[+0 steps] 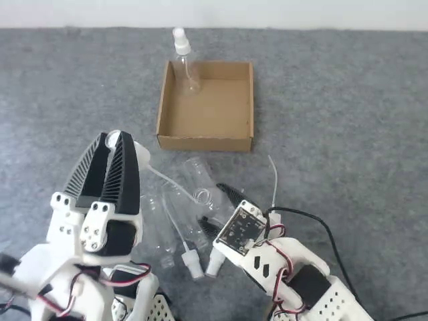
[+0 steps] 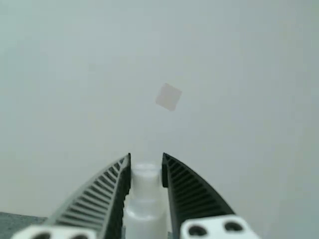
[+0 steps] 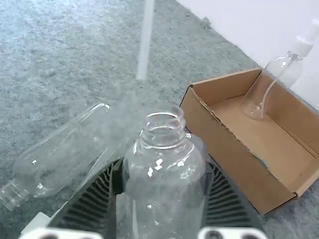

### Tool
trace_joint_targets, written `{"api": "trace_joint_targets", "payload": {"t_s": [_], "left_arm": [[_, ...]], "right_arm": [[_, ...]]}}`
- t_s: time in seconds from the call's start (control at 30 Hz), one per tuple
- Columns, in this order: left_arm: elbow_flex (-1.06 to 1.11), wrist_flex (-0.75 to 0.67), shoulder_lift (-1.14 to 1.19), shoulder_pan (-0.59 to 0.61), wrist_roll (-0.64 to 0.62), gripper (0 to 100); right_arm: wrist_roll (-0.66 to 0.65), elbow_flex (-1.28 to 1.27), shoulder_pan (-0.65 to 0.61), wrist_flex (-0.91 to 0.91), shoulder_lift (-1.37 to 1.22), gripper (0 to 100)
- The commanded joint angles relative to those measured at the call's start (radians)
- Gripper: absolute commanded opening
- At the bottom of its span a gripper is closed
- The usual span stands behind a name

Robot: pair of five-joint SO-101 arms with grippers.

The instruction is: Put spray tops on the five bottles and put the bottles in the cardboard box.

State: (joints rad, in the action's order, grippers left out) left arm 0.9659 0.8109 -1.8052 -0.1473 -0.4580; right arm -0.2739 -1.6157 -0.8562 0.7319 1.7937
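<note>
The clear plastic bottle (image 3: 164,164), upright and open-necked, is clamped in the right gripper's (image 1: 212,204) jaws, at six o'clock from the brown cardboard box (image 1: 200,142). At its ten o'clock the left gripper's (image 2: 146,162) jaws pinch the white spray top (image 2: 145,199). The step will go best if the thin dip tube (image 3: 144,40) is centred over the neck before lowering.

And here's a grey, carpet-like surface (image 1: 348,100) stretching right across the scene, meeting a plain white wall (image 1: 301,13) along its far edge, soft even light all over, and one small pale square patch (image 2: 168,96) on that wall.
</note>
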Motion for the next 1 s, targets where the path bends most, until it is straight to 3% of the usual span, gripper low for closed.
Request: {"api": "trace_joint_targets", "payload": {"t_s": [0.0, 0.97], "left_arm": [[0.027, -0.029, -0.014, 0.002, -0.009, 1], [0.127, -0.1, -0.014, 0.012, -0.003, 1]], "right_arm": [[-0.011, 0.015, -0.015, 0.004, 0.021, 8.0], [-0.011, 0.017, -0.022, 0.004, 0.021, 8.0]]}}
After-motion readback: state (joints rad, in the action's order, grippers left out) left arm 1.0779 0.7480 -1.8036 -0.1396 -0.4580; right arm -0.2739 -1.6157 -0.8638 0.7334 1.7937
